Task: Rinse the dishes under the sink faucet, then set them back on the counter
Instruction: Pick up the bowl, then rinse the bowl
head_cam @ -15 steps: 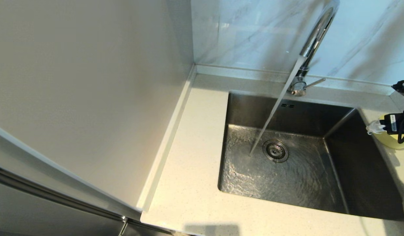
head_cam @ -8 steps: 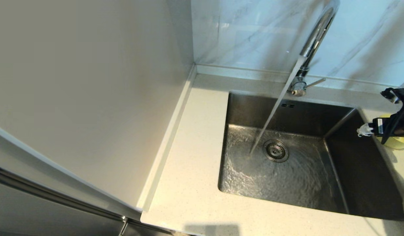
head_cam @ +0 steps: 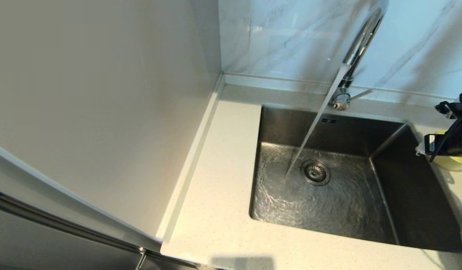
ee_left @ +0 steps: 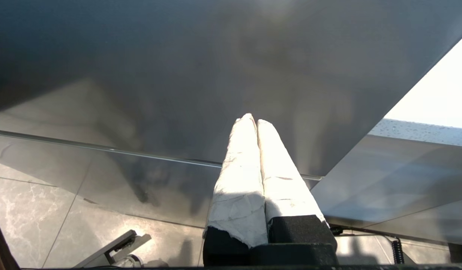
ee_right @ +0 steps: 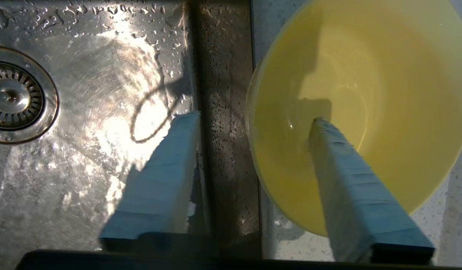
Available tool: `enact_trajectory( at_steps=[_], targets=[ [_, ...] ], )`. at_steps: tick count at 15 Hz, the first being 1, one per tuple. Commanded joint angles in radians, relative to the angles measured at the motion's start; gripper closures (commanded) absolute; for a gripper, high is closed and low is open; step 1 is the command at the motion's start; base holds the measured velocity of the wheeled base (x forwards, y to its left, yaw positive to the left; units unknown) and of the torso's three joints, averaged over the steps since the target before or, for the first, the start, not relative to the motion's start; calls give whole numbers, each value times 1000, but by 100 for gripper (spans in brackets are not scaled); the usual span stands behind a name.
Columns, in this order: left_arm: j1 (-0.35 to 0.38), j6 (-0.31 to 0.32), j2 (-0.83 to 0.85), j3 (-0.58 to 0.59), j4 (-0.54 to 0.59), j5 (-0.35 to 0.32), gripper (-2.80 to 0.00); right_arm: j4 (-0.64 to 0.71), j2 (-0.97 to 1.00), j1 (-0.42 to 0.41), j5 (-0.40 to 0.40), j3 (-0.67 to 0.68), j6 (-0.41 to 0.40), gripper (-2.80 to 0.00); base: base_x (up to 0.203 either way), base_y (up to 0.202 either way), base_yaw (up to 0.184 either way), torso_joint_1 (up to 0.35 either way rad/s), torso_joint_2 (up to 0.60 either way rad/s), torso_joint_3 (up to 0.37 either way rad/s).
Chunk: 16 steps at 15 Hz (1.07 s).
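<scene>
- Since a second ago, the right gripper [ee_right: 253, 120] has dropped lower over the yellow bowl [ee_right: 384, 75].
- One finger is inside the bowl, one outside; its jaws stand apart astride the rim.
- The bowl sits on the counter [head_cam: 219, 210] at the sink's [head_cam: 403, 210] right edge.
- The faucet [head_cam: 360, 45] is running.
- The left gripper [ee_left: 253, 122], fingers together, is parked above counter height.

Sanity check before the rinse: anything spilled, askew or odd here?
Nothing stands out. Water runs from the sink faucet into the sink; only droplets on its wall. The yellow bowl sits upright on the counter, the right tool straddling its rim, fingers apart.
</scene>
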Motion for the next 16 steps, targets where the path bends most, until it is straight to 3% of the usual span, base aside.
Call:
enact_trajectory(
  at_steps=[1, 7, 10, 13, 16],
  targets=[
    [0, 0, 0, 0, 0, 0, 0, 2, -1, 0, -1, 3, -1, 0, 0, 0, 0, 0, 0, 0],
    [0, 0, 0, 0, 0, 0, 0, 3, -173, 13, 7, 86, 4, 0, 0, 0, 0, 0, 0, 0],
    [0, 0, 0, 0, 0, 0, 0, 4, -320, 82, 22, 214, 14, 0, 0, 0, 0, 0, 0, 0],
    [0, 0, 0, 0, 0, 0, 0, 0, -437, 276, 151, 310, 152, 0, 0, 0, 0, 0, 0, 0],
    [0, 0, 0, 0, 0, 0, 0, -106, -492, 517, 237, 370, 410, 0, 0, 0, 0, 0, 0, 0]
  ],
)
